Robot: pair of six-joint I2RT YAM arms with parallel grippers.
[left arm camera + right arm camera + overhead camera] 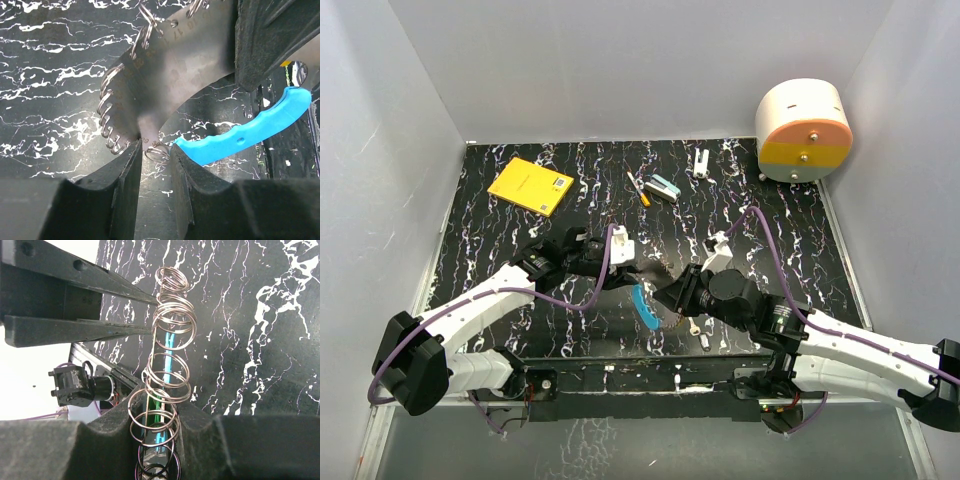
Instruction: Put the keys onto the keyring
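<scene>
1. We see the left fingers (122,190) parted narrowly around the wire of the keyring (240,140).
2. The right fingers (200,440) clamp its coils.
3. It sits toward the near edge of the counter (800,250), with silver keys (692,326) just beside it.

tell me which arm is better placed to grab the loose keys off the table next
Probably right: the loose keys lie just beside the right gripper, with the keyring between them and the left gripper.

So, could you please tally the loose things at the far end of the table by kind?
Yellow pad: 1
Pen: 1
Teal block: 1
White piece: 1
Drum: 1
Total: 5
</scene>
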